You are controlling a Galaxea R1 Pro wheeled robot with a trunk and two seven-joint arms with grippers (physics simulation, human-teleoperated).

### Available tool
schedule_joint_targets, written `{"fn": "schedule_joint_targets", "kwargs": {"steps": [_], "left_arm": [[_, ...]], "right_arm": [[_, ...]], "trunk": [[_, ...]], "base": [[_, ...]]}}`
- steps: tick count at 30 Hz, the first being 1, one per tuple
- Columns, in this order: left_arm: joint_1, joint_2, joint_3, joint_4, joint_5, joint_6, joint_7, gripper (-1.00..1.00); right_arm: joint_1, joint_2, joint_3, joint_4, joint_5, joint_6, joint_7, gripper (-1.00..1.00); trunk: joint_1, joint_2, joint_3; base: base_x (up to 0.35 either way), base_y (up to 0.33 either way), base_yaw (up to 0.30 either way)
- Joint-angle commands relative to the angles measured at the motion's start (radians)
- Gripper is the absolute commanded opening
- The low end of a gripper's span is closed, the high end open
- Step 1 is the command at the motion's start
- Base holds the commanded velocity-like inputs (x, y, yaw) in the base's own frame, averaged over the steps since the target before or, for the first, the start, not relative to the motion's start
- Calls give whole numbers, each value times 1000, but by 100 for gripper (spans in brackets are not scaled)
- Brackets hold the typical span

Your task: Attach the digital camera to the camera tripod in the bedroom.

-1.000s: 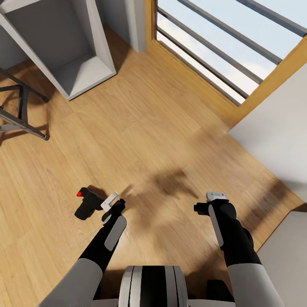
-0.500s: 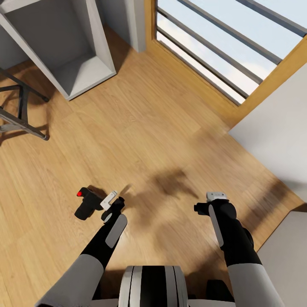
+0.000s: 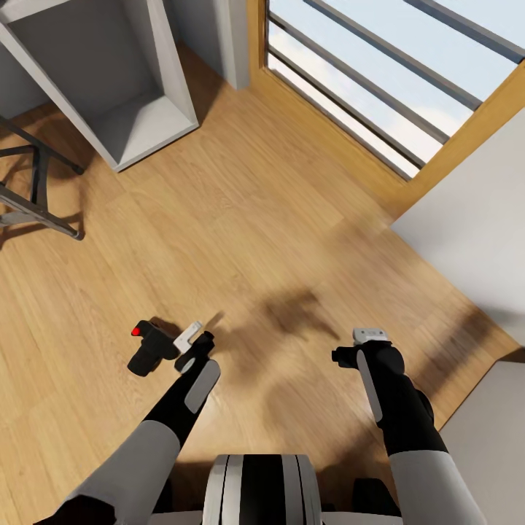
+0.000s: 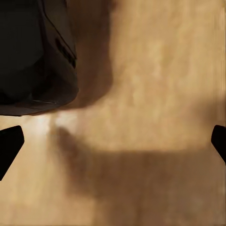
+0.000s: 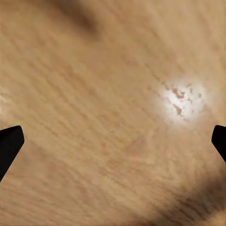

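From the head view I see the digital camera (image 3: 149, 348) lying on the light wood floor (image 3: 255, 240), its red button facing up and toward the left. My left tool (image 3: 191, 337) hangs just beside it on its right, low over the boards; through the left wrist view the fingertips (image 4: 10, 146) sit far apart at the frame's two edges, so that tool is spread wide, with the camera's black body (image 4: 35, 52) off to one side of the gap, not between the fingers. My right tool (image 3: 370, 336) hovers over bare floor well apart from the camera, its tips (image 5: 9, 143) equally spread, nothing but wood grain between them. A grey open cabinet (image 3: 109, 73) stands ahead on the left, dark metal legs (image 3: 36, 197) beside it, and a wood-framed window (image 3: 386, 80) ahead on the right.
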Motion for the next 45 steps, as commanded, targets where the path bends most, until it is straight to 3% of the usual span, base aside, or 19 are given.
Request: {"fn": "schedule_joint_targets", "kwargs": {"steps": [1, 8, 18, 24, 33, 39, 45], "left_arm": [[-2, 0, -7, 2, 9, -16, 3, 100], [-7, 0, -27, 12, 10, -74, 3, 100], [-8, 0, -31, 29, 13, -103, 3, 100], [-8, 0, -31, 65, 23, -162, 4, 100], [-8, 0, -31, 81, 36, -176, 5, 100], [-8, 0, -31, 87, 78, -179, 5, 100], [-8, 0, -31, 89, 87, -180, 11, 100]], "right_arm": [[0, 1, -1, -1, 7, 4, 3, 100], [0, 1, -1, -1, 7, 4, 3, 100], [0, 1, -1, -1, 7, 4, 3, 100], [0, 1, -1, -1, 7, 4, 3, 100], [0, 1, -1, -1, 7, 3, 3, 100], [0, 1, -1, -1, 7, 3, 3, 100], [0, 1, -1, -1, 7, 3, 3, 100]], "trunk": [[0, 0, -1], [0, 0, -1], [0, 0, -1], [0, 0, -1], [0, 0, -1], [0, 0, -1], [0, 0, -1]], "base": [[0, 0, 0], [0, 0, 0], [0, 0, 0], [0, 0, 0], [0, 0, 0], [0, 0, 0], [0, 0, 0]]}}
